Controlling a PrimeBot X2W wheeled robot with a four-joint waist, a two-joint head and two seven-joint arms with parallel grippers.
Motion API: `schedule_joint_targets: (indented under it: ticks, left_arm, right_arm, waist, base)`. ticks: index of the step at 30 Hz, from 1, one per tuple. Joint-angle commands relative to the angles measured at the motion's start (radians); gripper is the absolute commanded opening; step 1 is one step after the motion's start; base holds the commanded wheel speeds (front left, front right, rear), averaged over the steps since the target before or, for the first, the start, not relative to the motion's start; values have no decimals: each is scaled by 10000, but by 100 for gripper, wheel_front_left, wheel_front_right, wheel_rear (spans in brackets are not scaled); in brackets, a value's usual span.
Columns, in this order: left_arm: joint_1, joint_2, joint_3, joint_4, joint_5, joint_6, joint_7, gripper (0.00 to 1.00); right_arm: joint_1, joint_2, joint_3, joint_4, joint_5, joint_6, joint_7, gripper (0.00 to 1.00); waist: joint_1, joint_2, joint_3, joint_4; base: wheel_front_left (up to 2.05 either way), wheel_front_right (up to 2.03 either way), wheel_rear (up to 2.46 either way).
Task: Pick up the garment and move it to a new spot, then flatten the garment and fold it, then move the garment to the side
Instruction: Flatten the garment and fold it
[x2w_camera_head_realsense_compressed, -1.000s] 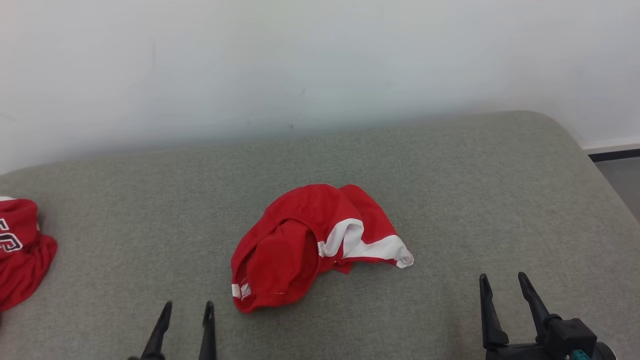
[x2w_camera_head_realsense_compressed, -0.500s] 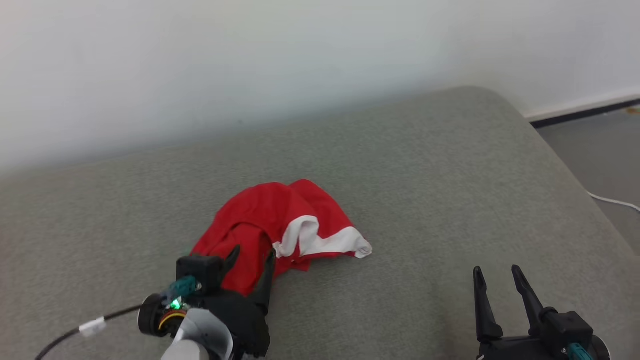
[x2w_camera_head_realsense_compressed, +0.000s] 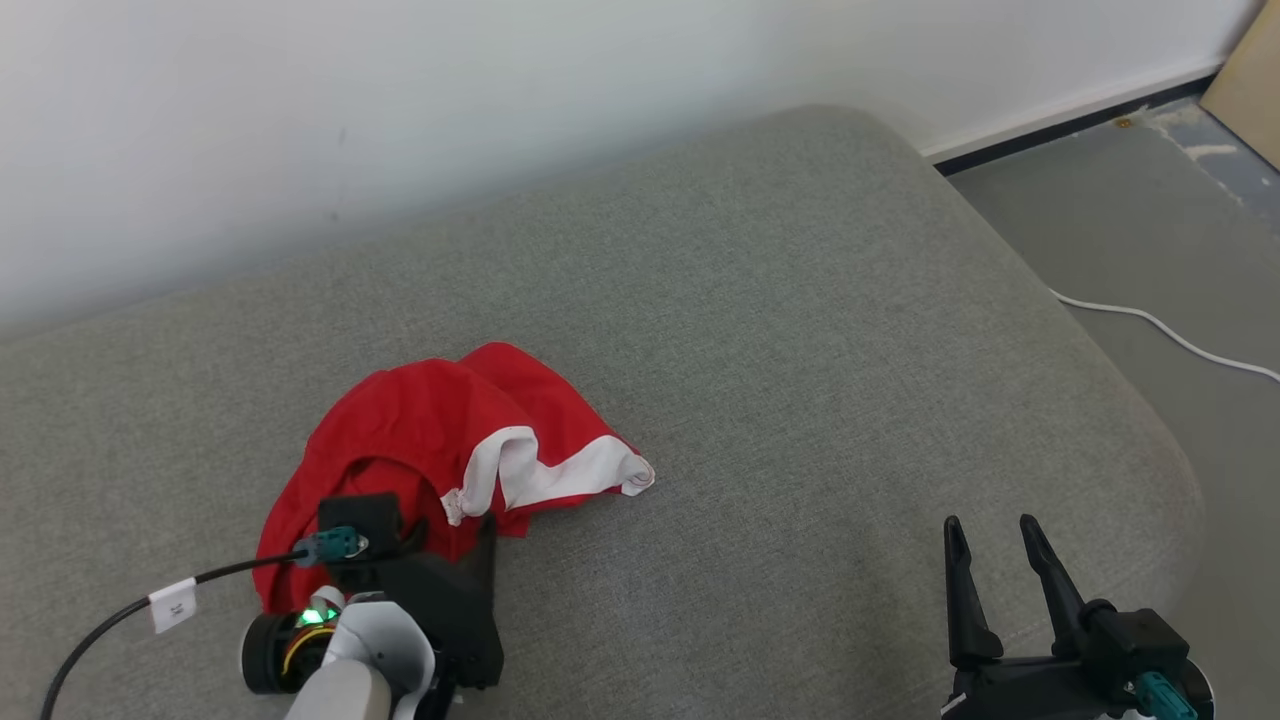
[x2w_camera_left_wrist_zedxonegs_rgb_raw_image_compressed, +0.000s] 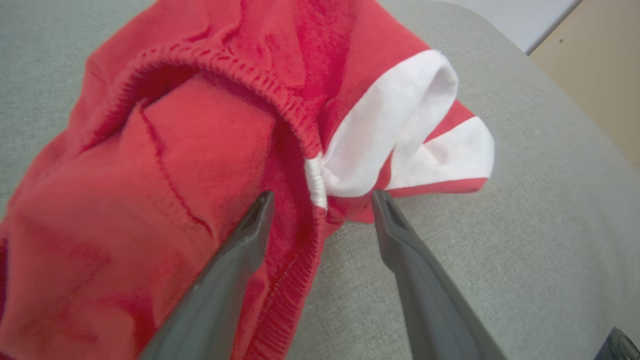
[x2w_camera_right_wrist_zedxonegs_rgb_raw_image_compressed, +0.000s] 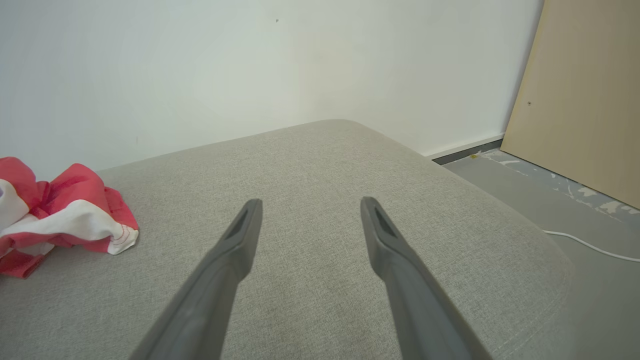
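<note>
A crumpled red garment (x2w_camera_head_realsense_compressed: 420, 440) with a white band lies on the grey cushion (x2w_camera_head_realsense_compressed: 800, 330), left of centre in the head view. My left gripper (x2w_camera_head_realsense_compressed: 450, 532) is open at the garment's near edge. In the left wrist view, the left gripper (x2w_camera_left_wrist_zedxonegs_rgb_raw_image_compressed: 322, 195) has its two fingers astride the red garment (x2w_camera_left_wrist_zedxonegs_rgb_raw_image_compressed: 190, 150), at the ribbed hem where the red meets the white band. One finger lies over the red cloth and the other beside the white fold. My right gripper (x2w_camera_head_realsense_compressed: 988, 522) stands open over bare cushion at the lower right, well apart from the garment (x2w_camera_right_wrist_zedxonegs_rgb_raw_image_compressed: 65, 210), and the right gripper (x2w_camera_right_wrist_zedxonegs_rgb_raw_image_compressed: 311, 201) holds nothing.
The cushion's rounded right edge (x2w_camera_head_realsense_compressed: 1130, 420) drops to a grey floor with a white cable (x2w_camera_head_realsense_compressed: 1160, 330). A white wall (x2w_camera_head_realsense_compressed: 500, 100) runs behind the cushion. A wooden board (x2w_camera_right_wrist_zedxonegs_rgb_raw_image_compressed: 580, 100) leans at the far right.
The head camera has swung to the right, so the scene has shifted left. My left arm has reached forward, bringing its open fingers over the garment's near edge. The right gripper has moved a little sideways.
</note>
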Motion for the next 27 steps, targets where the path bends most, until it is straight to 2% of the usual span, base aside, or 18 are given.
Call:
schedule_joint_targets:
  ticks: [1, 2, 3, 5, 8, 10, 12, 14, 21, 27]
  left_arm:
    - [-143, 106, 51, 54, -22, 57, -8, 98]
    - [-177, 118, 107, 97, -49, 109, -41, 91]
    - [-215, 132, 166, 119, -82, 168, -98, 88]
    - [-229, 123, 287, 175, -248, 166, -140, 69]
    - [-203, 216, 458, 181, -418, 94, -168, 63]
    - [-96, 233, 580, 90, -622, 50, -122, 74]
    - [54, 284, 673, -63, -837, -20, -12, 91]
    - [196, 379, 682, -265, -913, -95, 131, 100]
    - [635, 531, 724, -1139, -1110, -62, 462, 100]
    - [356, 390, 367, -889, -948, -82, 467, 100]
  right_arm:
    - [-104, 25, 40, -26, 60, -22, -18, 100]
    - [-122, 25, 67, -20, 80, -22, -20, 100]
    - [-142, 24, 93, -15, 91, -22, -18, 100]
    - [-169, 22, 147, -4, 141, -22, -18, 100]
    - [-177, 24, 200, 13, 161, -22, -18, 100]
    - [-138, 22, 192, 28, 149, -22, -20, 100]
    - [-83, 24, 179, 34, 115, -22, -18, 100]
    - [-45, 22, 161, 28, 82, -22, -18, 100]
    - [-23, 24, 199, 18, -12, -22, -18, 100]
    - [-163, 24, 380, 68, -26, -22, -20, 100]
  waist:
    - [-1, -1, 140, -120]
    - [-1, -1, 148, -117]
    - [-1, -1, 151, -110]
    - [-1, -1, 150, -89]
    - [-1, -1, 121, -55]
    - [-1, -1, 91, -13]
    - [-1, -1, 61, 31]
    - [-1, -1, 43, 71]
    - [-1, -1, -13, 211]
    - [-1, -1, -39, 141]
  base:
    - [0, 0, 0]
    - [0, 0, 0]
    - [0, 0, 0]
    - [0, 0, 0]
    - [0, 0, 0]
    - [0, 0, 0]
    - [0, 0, 0]
    - [0, 0, 0]
    - [0, 0, 0]
    - [0, 0, 0]
